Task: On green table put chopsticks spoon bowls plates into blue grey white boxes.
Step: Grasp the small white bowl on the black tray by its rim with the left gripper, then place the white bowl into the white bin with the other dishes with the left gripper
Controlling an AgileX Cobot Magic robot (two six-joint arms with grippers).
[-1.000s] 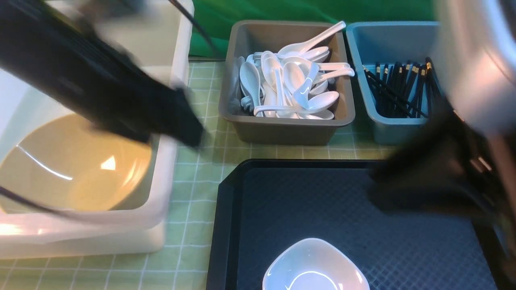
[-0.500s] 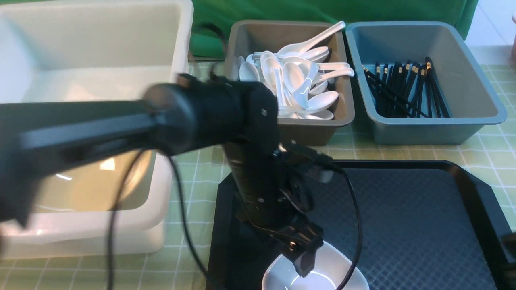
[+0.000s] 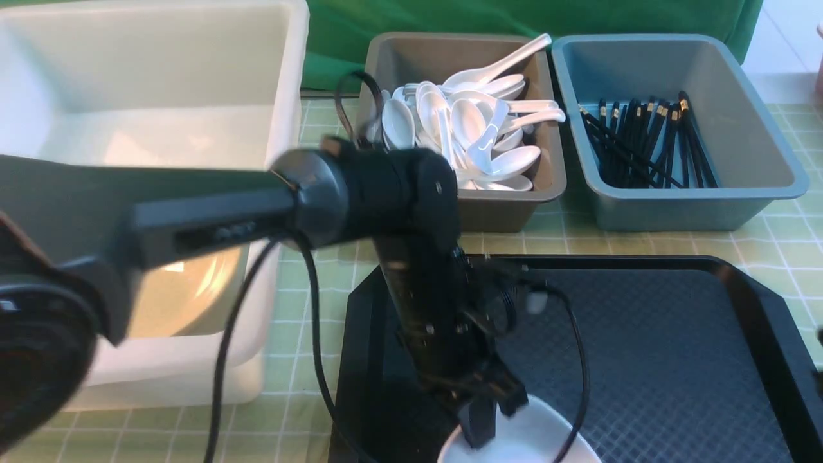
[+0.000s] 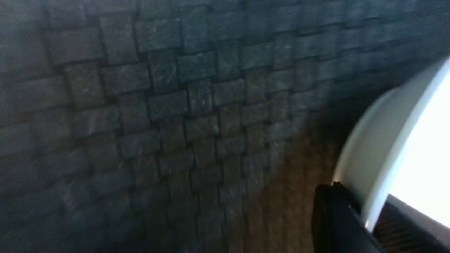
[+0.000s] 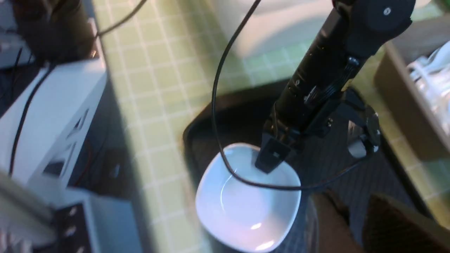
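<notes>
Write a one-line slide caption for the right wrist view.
Left gripper at the rim of the white plate on the black tray.

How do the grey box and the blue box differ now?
The grey box is brownish grey; the blue box is dull blue. The grey box holds a heap of white spoons, one handle jutting over its rim; the blue box holds black chopsticks lying low, with bare floor left. Both are rectangular rolled-rim tubs, side by side beyond the black tray.
</notes>
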